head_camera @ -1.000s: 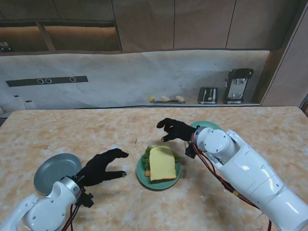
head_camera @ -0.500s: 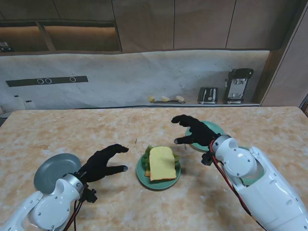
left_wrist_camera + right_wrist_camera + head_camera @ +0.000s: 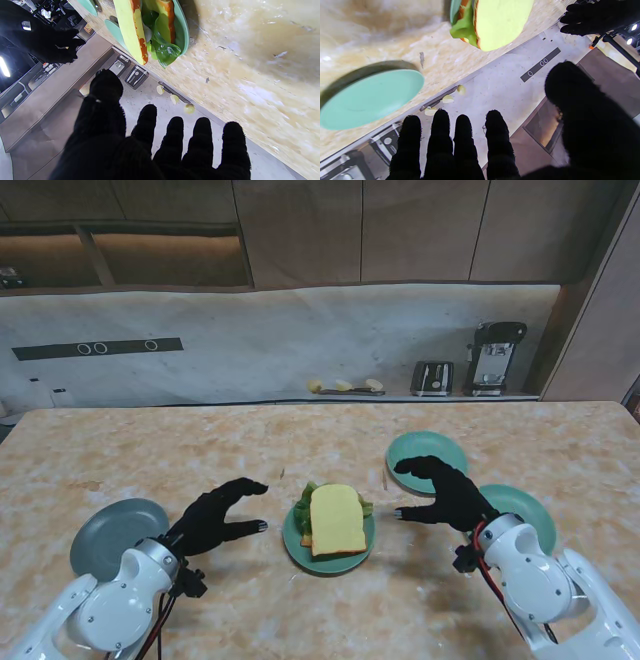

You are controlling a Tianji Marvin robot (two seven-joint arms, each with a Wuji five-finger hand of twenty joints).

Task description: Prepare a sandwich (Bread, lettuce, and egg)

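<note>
The sandwich (image 3: 334, 520) is being seen fully stacked on a green plate (image 3: 293, 542) in the middle of the counter (image 3: 150, 450), between the two hands. A yellow bread slice (image 3: 501, 21) is lying on top, lettuce (image 3: 163, 51) is poking out at the edges, and a second slice is showing underneath in the wrist views; the egg is not being made out clearly. Judged from this, the assembly is looking essentially done.

The left hand (image 3: 212, 518) is being held just beside the plate on its left, nothing in it, its fingers (image 3: 175, 135) spread and slightly curled. The right hand (image 3: 445, 492) is being held to the right of the plate, likewise without load, fingers (image 3: 463, 140) apart and thumb set wide. Two bare green plates (image 3: 426, 452) are lying near the right hand, and a grey plate (image 3: 108, 537) is lying at the far left.

The stack is being judged light, soft and loose: the bread is likely to compress, the lettuce is looking glossy and likely to slip, and the layers are likely to shear if pushed sideways. If it is being moved, the plate rim is being favoured as the hold; otherwise the stack is best being pinched gently from top and bottom together.
</note>
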